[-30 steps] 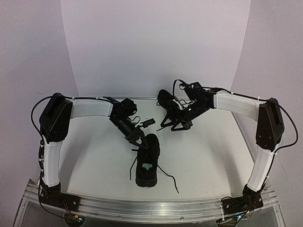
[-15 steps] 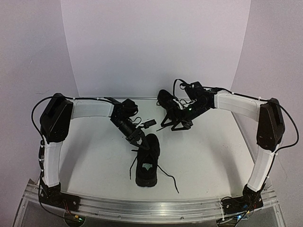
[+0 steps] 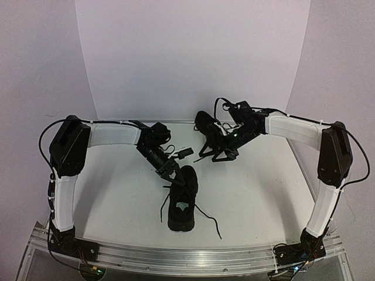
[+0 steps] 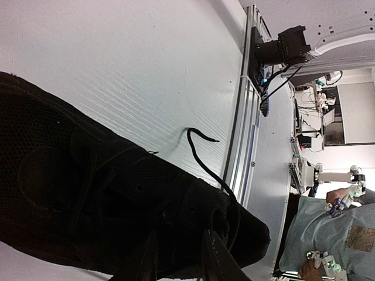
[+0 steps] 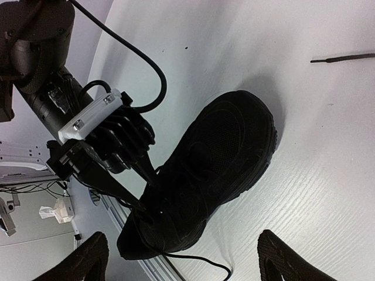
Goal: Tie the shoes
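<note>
Shoes (image 3: 183, 205) lay apart on the table (image 3: 263, 187): the near shoe (image 5: 205, 170) mid-table with laces (image 3: 210, 221) trailing untied, the far shoe (image 3: 204, 122) at the back. The left gripper (image 4: 179, 257) held its jaws narrow over the near shoe's lacing, likely after a lace; whether one was pinched could not be told. The right gripper (image 3: 218, 156) hovered wide open beside the far shoe, seemingly in reserve.

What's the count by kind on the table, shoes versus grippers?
Black shoes: 2, centre shoe and rear shoe
Grippers: 2, left gripper and right gripper
Total: 4
</note>
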You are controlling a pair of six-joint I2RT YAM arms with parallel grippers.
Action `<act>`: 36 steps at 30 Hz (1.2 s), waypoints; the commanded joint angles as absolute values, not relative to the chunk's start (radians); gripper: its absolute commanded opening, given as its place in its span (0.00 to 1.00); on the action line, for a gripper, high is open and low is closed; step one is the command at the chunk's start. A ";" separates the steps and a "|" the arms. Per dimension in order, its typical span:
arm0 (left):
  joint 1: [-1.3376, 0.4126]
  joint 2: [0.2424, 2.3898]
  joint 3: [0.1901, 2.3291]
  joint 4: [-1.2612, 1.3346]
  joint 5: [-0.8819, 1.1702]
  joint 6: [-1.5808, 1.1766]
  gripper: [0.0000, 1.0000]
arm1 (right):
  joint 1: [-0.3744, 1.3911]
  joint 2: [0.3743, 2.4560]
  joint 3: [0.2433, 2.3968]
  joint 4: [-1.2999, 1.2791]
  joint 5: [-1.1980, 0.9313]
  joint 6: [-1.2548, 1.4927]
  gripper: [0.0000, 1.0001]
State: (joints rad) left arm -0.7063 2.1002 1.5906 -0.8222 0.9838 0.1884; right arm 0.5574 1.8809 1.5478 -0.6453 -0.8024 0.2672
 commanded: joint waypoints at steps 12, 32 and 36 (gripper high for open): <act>-0.736 2.080 1.627 -0.872 0.924 0.247 0.09 | 0.553 1.858 1.562 -0.644 -0.835 0.235 0.84; -0.735 1.944 1.566 -0.716 0.796 0.275 0.00 | 0.554 1.880 1.548 -0.637 -0.925 0.179 0.57; -0.735 1.932 1.543 -0.688 0.790 0.274 0.00 | 0.554 1.883 1.538 -0.634 -0.942 0.169 0.54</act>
